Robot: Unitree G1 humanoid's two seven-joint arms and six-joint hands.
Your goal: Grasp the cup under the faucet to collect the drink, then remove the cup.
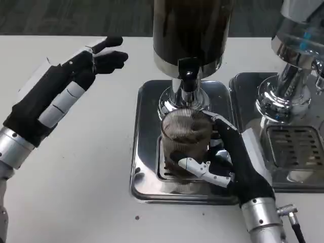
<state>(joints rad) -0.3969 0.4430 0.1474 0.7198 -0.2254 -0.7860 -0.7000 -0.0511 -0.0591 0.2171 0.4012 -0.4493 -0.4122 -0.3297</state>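
While under faucet point(188, 71), cup point(185, 136) sits gripped in right robot hand point(228, 164); left robot hand point(61, 93) released.

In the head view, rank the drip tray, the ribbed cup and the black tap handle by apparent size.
1. Drip tray, widest.
2. Ribbed cup, held by the right hand.
3. Black tap handle, smallest; it sits nearer the camera, yet looks clearly smaller.

A clear ribbed cup point(185, 135) is seen standing upright on the slotted grate of a steel drip tray point(147, 152), directly below the black faucet point(188, 76) of the dark drink dispenser point(192, 30). It is gripped from its right side by the right robot hand point(228, 162), whose fingers are wrapped across its lower front. A brownish drink appears to be held inside.
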